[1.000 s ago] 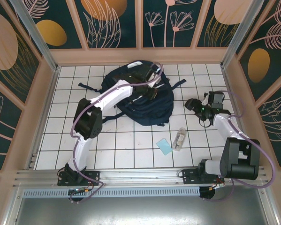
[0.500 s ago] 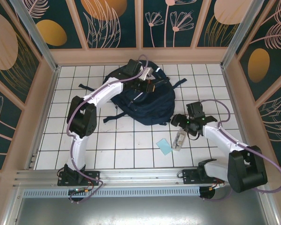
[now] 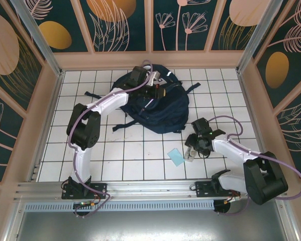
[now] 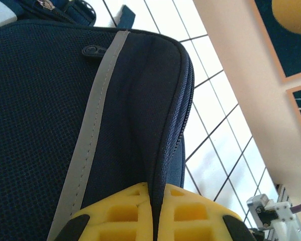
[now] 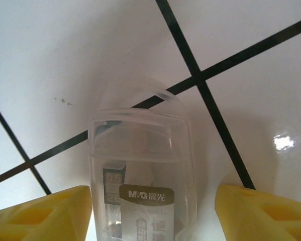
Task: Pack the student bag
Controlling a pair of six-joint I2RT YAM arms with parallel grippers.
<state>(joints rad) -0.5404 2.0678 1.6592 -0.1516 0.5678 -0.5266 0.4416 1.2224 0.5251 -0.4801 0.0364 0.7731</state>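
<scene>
White tiled floor (image 3: 140, 150), black grid lines, glare on it. Dark teal wall panels (image 3: 120, 25), peach leaves and flowers, pale frames (image 3: 150, 59). Metal rail (image 3: 140, 188) along the near edge.

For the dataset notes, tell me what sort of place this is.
Likely a robot test cell: a gridded white table, walled by patterned panels, left arm and right arm bolted to a metal rail.

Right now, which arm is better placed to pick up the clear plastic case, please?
Right: the right fingers, open, flank the clear plastic case; the left fingers pinch the navy-blue fabric backpack.
</scene>
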